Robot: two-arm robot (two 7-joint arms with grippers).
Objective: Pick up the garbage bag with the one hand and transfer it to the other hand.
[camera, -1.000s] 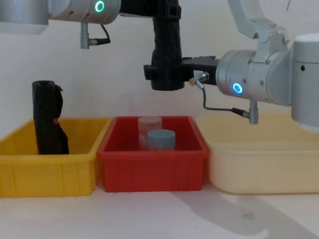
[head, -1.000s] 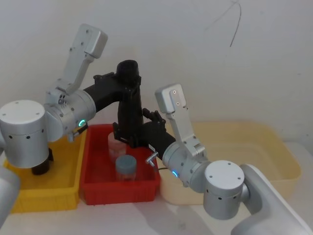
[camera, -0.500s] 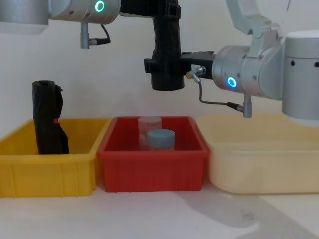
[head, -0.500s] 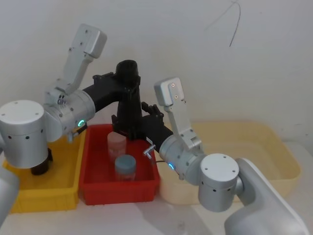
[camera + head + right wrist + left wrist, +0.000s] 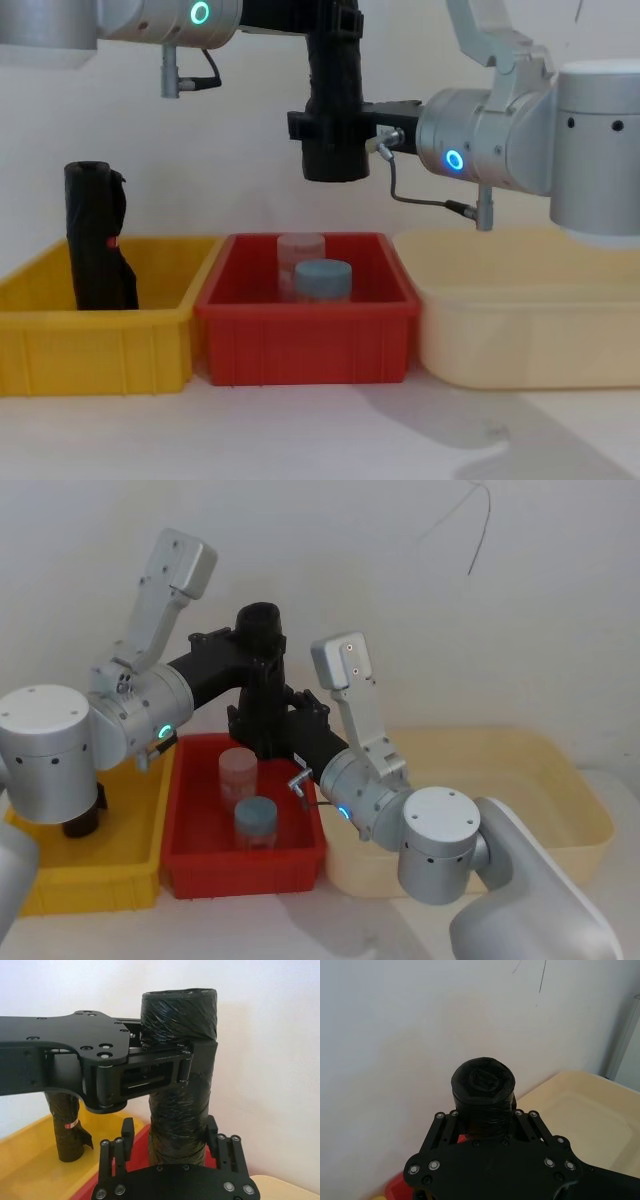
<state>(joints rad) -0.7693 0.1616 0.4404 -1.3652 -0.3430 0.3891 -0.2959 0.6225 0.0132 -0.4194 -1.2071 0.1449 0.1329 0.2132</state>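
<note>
Fingers [image 5: 204, 1062] of the left gripper [image 5: 263, 663], on the green-ringed arm, are clamped on the upper part of the tightly rolled black plastic garbage bag [image 5: 336, 160], which is held upright above the red plastic bin [image 5: 305, 335]. The blue-ringed right gripper [image 5: 169, 1132] has advanced from 3 o'clock. Its fingers now straddle the bag's lower part, not yet closed. I judge the handover ready for the right-side closure.

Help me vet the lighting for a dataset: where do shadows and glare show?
Chest view: a soft shadow lies on the table before the cream bin. Right wrist view: faint sheen on the wrinkled bag, with a bright wall behind. Left wrist view: the bag's top is dark against the lit wall.
</note>
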